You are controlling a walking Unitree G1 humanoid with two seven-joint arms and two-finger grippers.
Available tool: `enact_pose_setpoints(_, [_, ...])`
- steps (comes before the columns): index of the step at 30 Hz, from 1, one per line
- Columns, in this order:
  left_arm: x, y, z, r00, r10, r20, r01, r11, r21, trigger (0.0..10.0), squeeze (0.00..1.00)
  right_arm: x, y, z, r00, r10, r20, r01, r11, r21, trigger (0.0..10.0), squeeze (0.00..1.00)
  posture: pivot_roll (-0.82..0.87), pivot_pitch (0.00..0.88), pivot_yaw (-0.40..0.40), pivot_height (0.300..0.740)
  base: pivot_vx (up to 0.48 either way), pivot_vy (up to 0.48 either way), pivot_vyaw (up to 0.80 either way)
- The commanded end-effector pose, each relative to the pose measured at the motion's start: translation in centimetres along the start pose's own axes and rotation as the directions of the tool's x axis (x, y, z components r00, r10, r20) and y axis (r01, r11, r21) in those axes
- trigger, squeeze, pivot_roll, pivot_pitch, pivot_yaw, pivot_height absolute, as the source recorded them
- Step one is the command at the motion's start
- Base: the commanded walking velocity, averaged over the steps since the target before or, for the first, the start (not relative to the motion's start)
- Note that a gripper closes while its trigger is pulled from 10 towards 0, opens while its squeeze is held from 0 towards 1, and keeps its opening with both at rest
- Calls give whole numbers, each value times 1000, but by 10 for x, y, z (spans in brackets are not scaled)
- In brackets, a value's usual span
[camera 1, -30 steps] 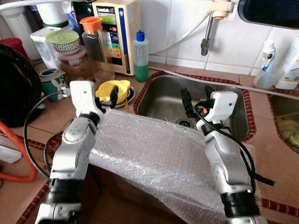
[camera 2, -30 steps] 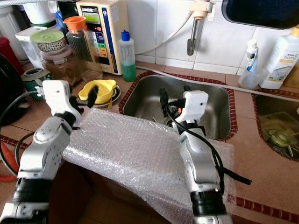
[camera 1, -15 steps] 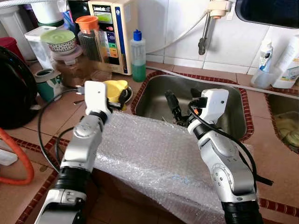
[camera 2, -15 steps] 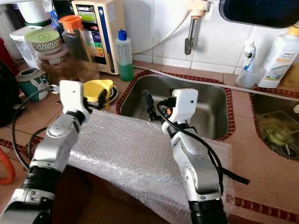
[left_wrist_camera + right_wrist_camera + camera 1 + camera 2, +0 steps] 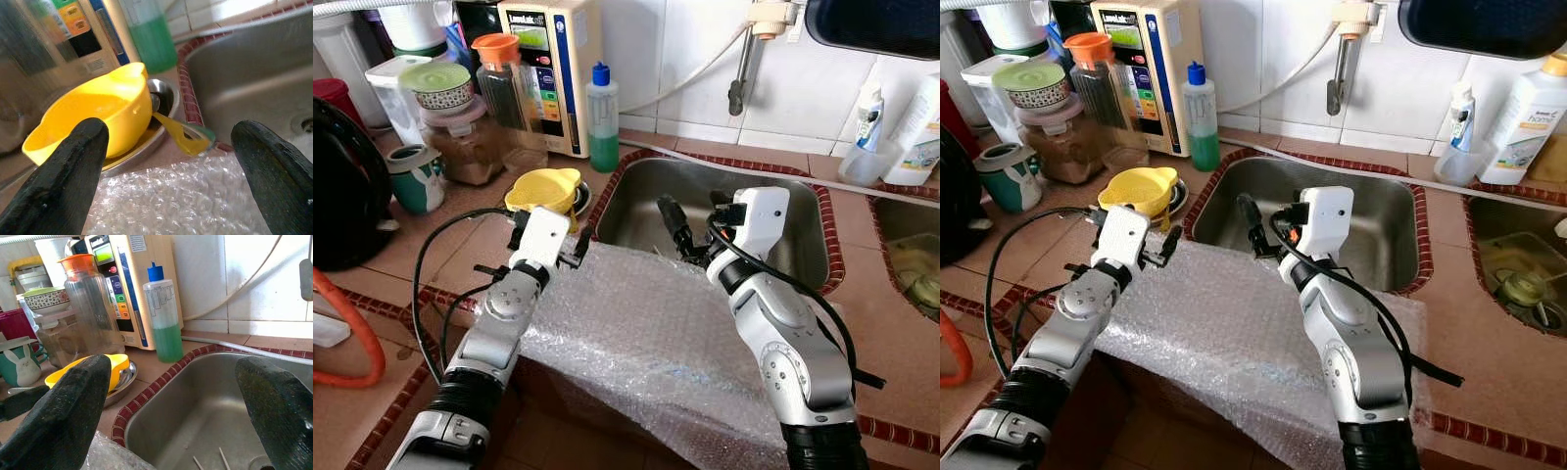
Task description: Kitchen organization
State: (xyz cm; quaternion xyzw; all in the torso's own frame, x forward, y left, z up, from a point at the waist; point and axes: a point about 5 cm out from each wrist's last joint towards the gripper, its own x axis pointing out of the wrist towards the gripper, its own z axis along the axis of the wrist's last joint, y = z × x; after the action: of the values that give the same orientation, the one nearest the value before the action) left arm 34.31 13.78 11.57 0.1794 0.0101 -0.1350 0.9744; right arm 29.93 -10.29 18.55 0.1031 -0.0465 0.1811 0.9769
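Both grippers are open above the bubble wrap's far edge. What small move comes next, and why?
Probably lower the left gripper onto the bubble wrap edge and shut. Its fingers stand open just above the sheet's corner, beside the yellow bowl, holding nothing.

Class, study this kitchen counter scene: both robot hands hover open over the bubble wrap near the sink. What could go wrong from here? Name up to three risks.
1. The bubble wrap hangs over the counter's front edge; a tug could slide it to the floor.
2. The left hand is close to the yellow bowl resting in a steel dish; a bump may tip it.
3. The right hand is at the sink rim, so the wrap's far edge could be pushed in.
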Motion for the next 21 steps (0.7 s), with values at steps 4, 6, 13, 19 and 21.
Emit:
enact_pose_setpoints(4, [6,-3,2,1000,-26,10,26,998,54,10000,0,0,3,7,1000,13,17,-13,1000,-3,10000,0,13,0,61,740,0,0,0])
enact_pose_setpoints(6, [6,-4,0,999,-30,11,29,997,75,10000,0,-1,3,8,1000,10,17,-10,1000,-1,10000,0,10,0,62,740,0,0,0])
enact_pose_setpoints(13, [12,-7,-4,998,-66,3,66,993,95,2431,0,-2,2,9,1000,3,17,-3,1000,8,10000,0,1,0,61,740,0,0,0])
enact_pose_setpoints(19, [16,-10,0,997,-72,4,71,992,109,3255,0,-3,4,10,1000,21,15,-21,1000,8,10000,0,-1,0,61,740,0,0,0])
enact_pose_setpoints(21, [17,-11,0,996,-89,3,88,987,138,10000,0,-3,4,10,1000,22,12,-22,1000,8,10000,0,-2,0,62,740,0,0,0])
